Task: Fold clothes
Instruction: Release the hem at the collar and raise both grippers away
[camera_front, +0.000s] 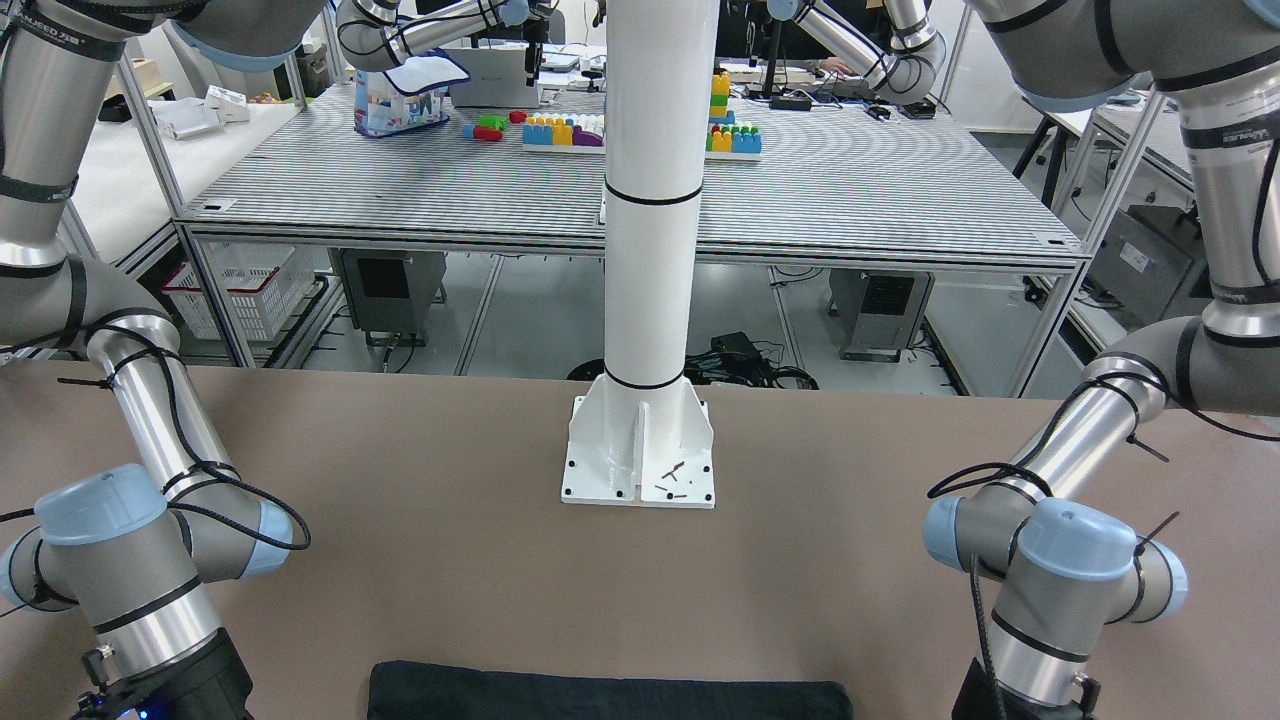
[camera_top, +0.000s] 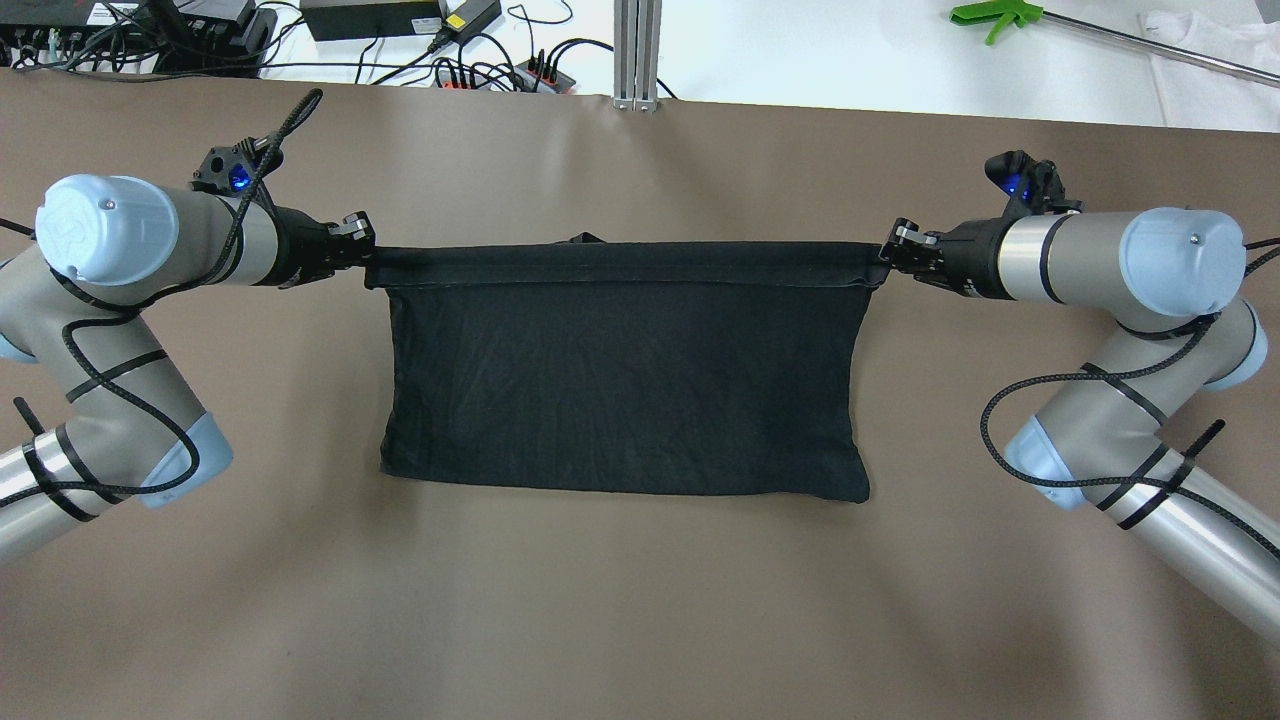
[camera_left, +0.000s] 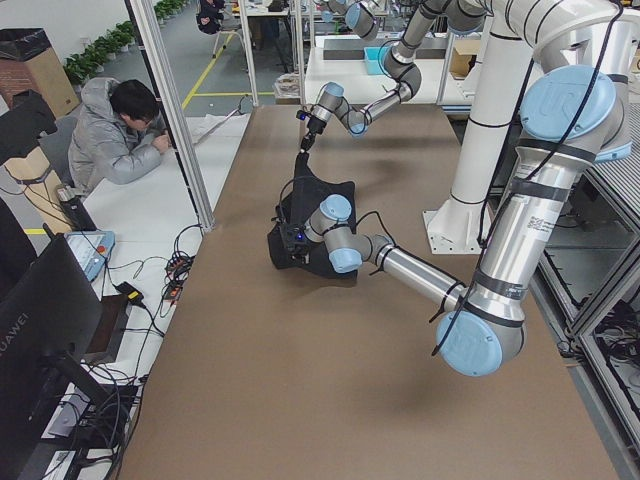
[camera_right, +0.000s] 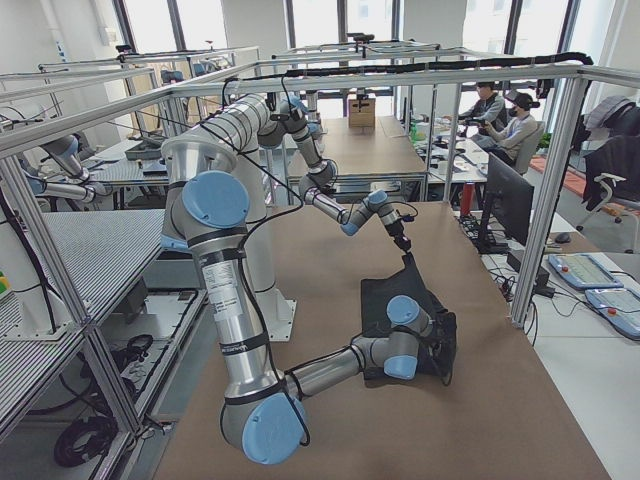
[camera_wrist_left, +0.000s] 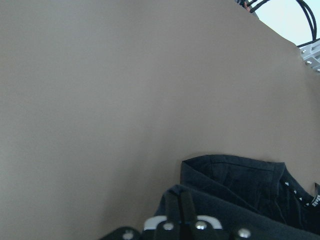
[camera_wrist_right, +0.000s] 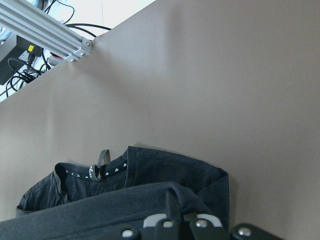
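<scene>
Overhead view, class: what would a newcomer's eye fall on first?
A black garment is spread across the middle of the brown table. The left hand and right hand each pinch one end of its far edge, arms mirrored on either side.

The black monitor (camera_left: 45, 320) bears the brand name HUAWEI.
</scene>
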